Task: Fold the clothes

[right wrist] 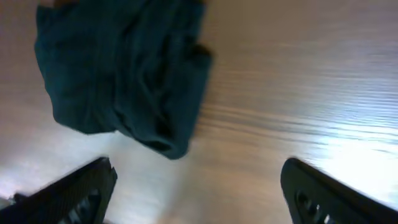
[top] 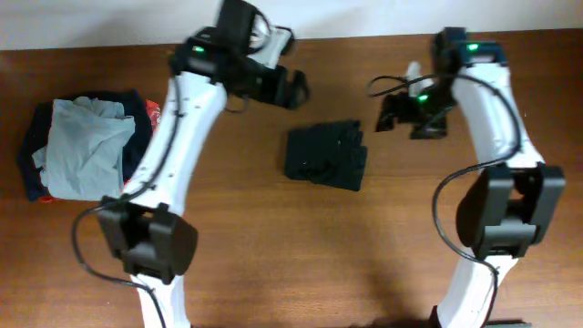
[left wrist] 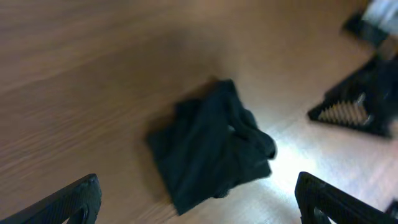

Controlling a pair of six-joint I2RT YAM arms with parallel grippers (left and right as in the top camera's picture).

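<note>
Near the middle of the bench [top: 273, 273], a little toward its far edge, I see the black T-shirt [top: 325, 155] lying as a compact, roughly square bundle, folded over itself with a rumpled top. It rests flat on the wood and nothing touches it.

My left hand [top: 290, 91] hangs above the bench closer to the far edge, just off the bundle's far left corner and clear of it. On the left wrist camera its two fingers [left wrist: 71, 199] stand wide apart at the bottom corners of the view, nothing gripped. The shirt lies on the bench below and ahead of them.

My right hand [top: 401, 120] sits to the right of the bundle, toward the far edge, also apart from the cloth. On the right wrist camera the fingers [right wrist: 81, 186] are spread wide with bare wood between them. The shirt fills the upper left of that view. That picture is blurred, so I can't make out finer detail.

At the left edge of the bench there is a separate heap, well apart from the shirt. A light grey garment [top: 86, 146] lies on top of a navy garment [top: 32, 150], and a red-orange garment [top: 153, 114] peeks out on the heap's right side.
</note>
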